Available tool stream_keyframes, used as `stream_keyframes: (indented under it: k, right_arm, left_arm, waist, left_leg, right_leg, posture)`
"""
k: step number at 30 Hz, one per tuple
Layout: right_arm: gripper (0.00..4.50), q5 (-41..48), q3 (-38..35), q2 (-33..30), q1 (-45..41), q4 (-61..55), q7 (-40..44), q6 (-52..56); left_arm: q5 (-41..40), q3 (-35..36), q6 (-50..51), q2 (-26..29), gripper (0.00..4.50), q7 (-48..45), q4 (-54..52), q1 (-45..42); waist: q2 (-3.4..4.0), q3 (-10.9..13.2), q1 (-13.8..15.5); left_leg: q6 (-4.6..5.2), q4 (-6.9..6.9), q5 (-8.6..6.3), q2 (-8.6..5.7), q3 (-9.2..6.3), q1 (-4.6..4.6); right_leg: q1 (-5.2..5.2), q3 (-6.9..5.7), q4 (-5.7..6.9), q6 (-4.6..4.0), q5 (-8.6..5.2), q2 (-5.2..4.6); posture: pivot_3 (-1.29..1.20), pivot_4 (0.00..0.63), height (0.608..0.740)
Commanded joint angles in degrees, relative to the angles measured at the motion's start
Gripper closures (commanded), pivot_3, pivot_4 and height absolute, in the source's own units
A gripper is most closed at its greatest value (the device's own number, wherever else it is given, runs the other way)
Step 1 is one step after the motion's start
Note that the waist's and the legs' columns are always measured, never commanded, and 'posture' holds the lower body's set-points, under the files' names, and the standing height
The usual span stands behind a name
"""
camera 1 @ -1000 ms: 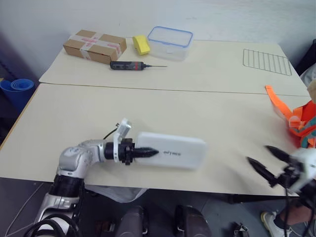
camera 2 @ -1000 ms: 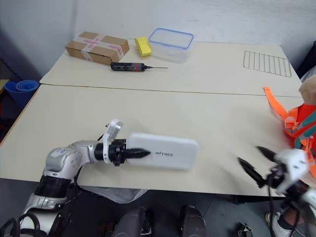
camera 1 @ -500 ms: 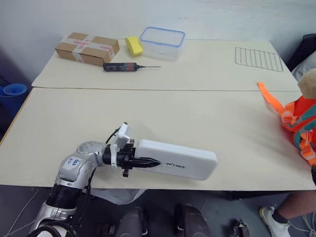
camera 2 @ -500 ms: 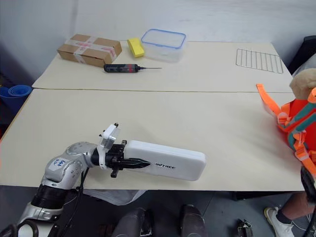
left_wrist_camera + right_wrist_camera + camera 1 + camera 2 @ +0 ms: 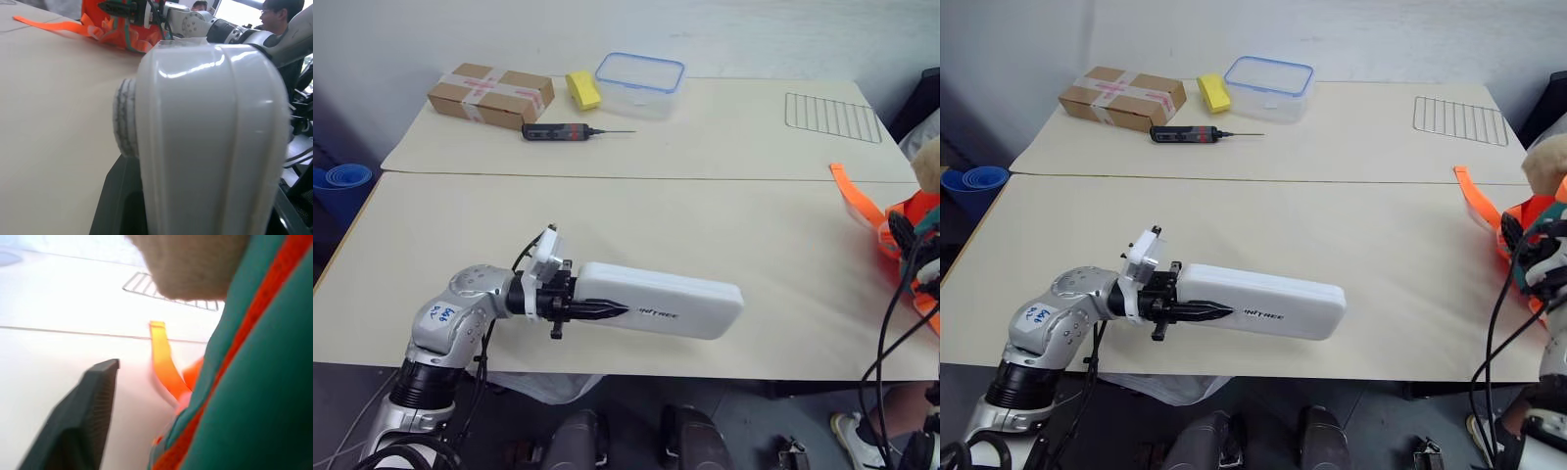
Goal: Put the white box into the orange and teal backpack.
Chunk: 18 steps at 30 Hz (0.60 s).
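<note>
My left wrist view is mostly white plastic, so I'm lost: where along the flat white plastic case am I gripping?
Observer: The left gripper clamps the white case at its left end.
Operator: Where does the bag sit?
Observer: The orange and teal backpack is at the table's right edge, apart from the case.
Operator: Anything farther back?
Observer: A brown taped cardboard box, a black screwdriver and a clear blue-rimmed container.

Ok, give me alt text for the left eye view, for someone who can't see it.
The robot's left gripper holds one end of a long white box just over the near edge of a beige table. At the right edge, the right gripper is up against an orange and teal backpack. A taped cardboard box, sponge, clear container, screwdriver and wire rack sit at the far side.
</note>
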Motion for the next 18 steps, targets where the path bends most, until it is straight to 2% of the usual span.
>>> stream_keyframes:
  k: [1, 3, 4, 6, 9, 13, 15, 18]
  right_arm:
    - [2.93, 1.52, 0.14, 0.11, -2.21, 0.08, 3.38, -4.53]
    - [3.52, 4.11, 0.69, 2.05, -2.43, -2.59, 6.78, -5.37]
    - [3.97, 6.54, 1.4, 2.92, -2.25, -5.38, 9.33, -3.34]
    - [4.48, 11.07, 2.62, 4.03, -1.8, -10.91, 13.2, 1.23]
    - [4.48, 21.11, 5.48, 5.04, -0.09, -24.15, 15.91, 13.24]
    - [4.48, 37.33, 10.68, 4.88, 5.26, -44.12, 14.94, 30.36]
    - [4.48, 46.41, 12.09, 1.24, 9.67, -52.49, 17.19, 38.26]
    - [4.48, 57.77, 10.19, -2.21, 13.77, -58.08, 16.56, 43.68]
  left_arm:
    - [-2.28, 2.46, -0.23, 0.1, 3.27, 1.48, -3.03, 1.19]
    - [-2.87, 3.21, 0.62, 0.62, 3.27, 1.67, -2.88, 1.63]
    - [-3.83, 3.96, 1.93, 1.22, 3.27, 1.53, -2.62, 1.94]
    - [-4.92, 5.17, 3.42, 2.37, 3.27, 1.04, -1.96, 2.66]
    - [-5.67, 7.35, 3.87, 4.21, 3.27, 0.52, -0.72, 4.45]
    - [-7.53, 11.19, 5.95, 6.54, 3.27, 0.71, 1.44, 6.56]
    - [-9.76, 14.16, 8.0, 7.36, 3.27, 1.46, 2.02, 6.92]
    - [-15.68, 18.99, 15.04, 8.44, 3.27, 4.42, 3.44, 5.72]
  waist:
    - [0.0, 0.0, 0.15]
    - [0.0, 0.01, 0.15]
    - [-0.01, 0.01, 0.15]
    - [0.01, 0.01, -0.17]
    - [0.07, 0.04, -0.7]
    - [0.07, 0.05, -1.39]
    - [0.07, 0.05, -1.21]
    - [-0.06, 0.09, -0.88]
  left_leg:
    - [0.0, -0.01, 0.0, 0.0, 0.0, -0.01]
    - [0.0, -0.01, 0.0, 0.01, -0.03, -0.02]
    - [-0.01, -0.01, 0.0, 0.03, -0.03, -0.02]
    - [-0.03, 0.0, 0.02, 0.04, -0.03, -0.02]
    - [-0.07, -0.02, 0.02, 0.11, -0.03, -0.01]
    - [-0.21, -0.1, -0.03, 0.25, -0.16, -0.02]
    - [-0.26, -0.11, -0.05, 0.28, -0.19, -0.02]
    - [-0.21, -0.11, -0.1, 0.26, -0.27, -0.06]
  right_leg:
    - [0.0, 0.0, 0.0, 0.01, 0.0, 0.0]
    - [0.0, -0.02, 0.0, 0.01, 0.0, 0.0]
    - [0.01, -0.02, 0.0, 0.01, 0.01, 0.01]
    - [0.01, -0.02, 0.01, 0.02, 0.01, 0.0]
    - [-0.01, 0.01, 0.02, 0.02, 0.01, -0.06]
    - [-0.04, -0.04, 0.01, -0.08, -0.04, -0.05]
    - [-0.05, -0.08, 0.01, -0.12, -0.07, -0.03]
    - [-0.03, -0.11, -0.02, -0.13, -0.07, -0.09]
  posture:
    - [0.0, 0.15, 0.74]
    - [0.0, 0.15, 0.74]
    - [0.0, 0.15, 0.74]
    - [0.0, 0.15, 0.74]
    - [0.0, 0.15, 0.74]
    - [0.0, 0.15, 0.74]
    - [0.0, 0.15, 0.74]
    - [0.0, 0.15, 0.74]
